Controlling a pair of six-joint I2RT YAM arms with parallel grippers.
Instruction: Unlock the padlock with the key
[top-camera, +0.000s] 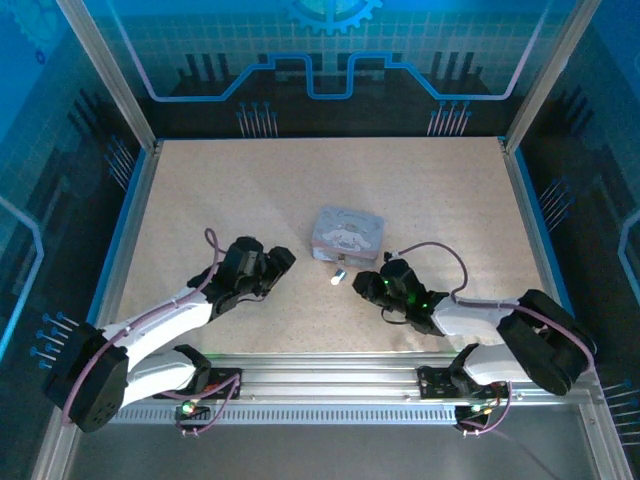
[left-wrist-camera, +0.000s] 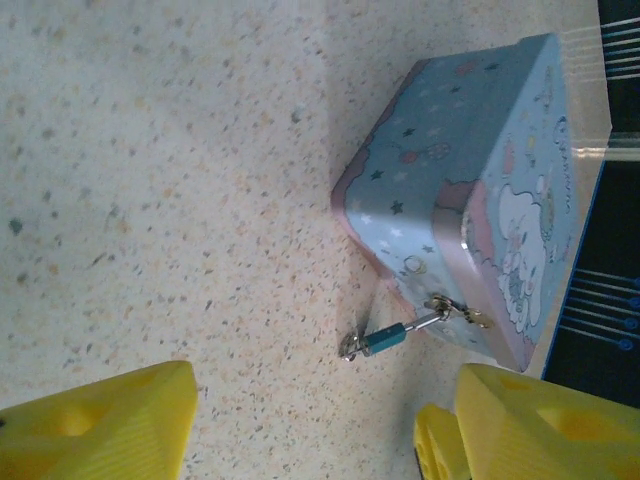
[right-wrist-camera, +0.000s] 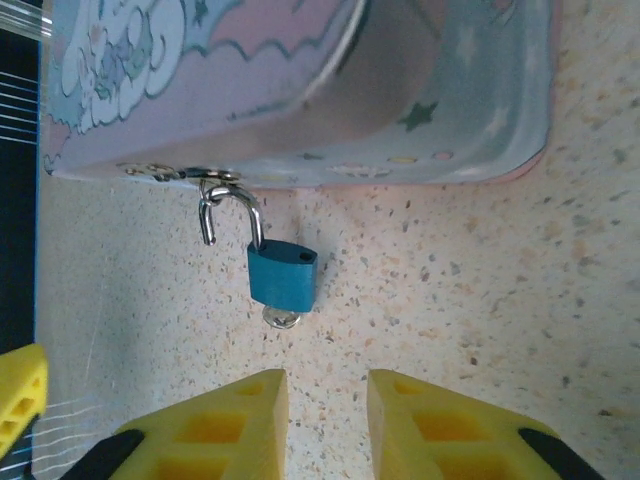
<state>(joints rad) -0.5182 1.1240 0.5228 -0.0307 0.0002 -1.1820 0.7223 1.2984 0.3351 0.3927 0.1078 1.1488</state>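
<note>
Padlock (right-wrist-camera: 282, 275), teal body, is hanging by its shackle from the tin's (right-wrist-camera: 300, 90) hasp and lying on the counter (right-wrist-camera: 480, 300). Tin is showing a cartoon print of clouds and stars; any lettering is too small to read. Silvery stub, likely the key (right-wrist-camera: 281, 318), is sticking out of the padlock's bottom. Right end effector (right-wrist-camera: 327, 385) is sitting just short of that stub, jaws narrowly apart, gripping nothing. Left end effector (left-wrist-camera: 325, 400) is facing the padlock from near, jaws wide apart, not touching.
</note>
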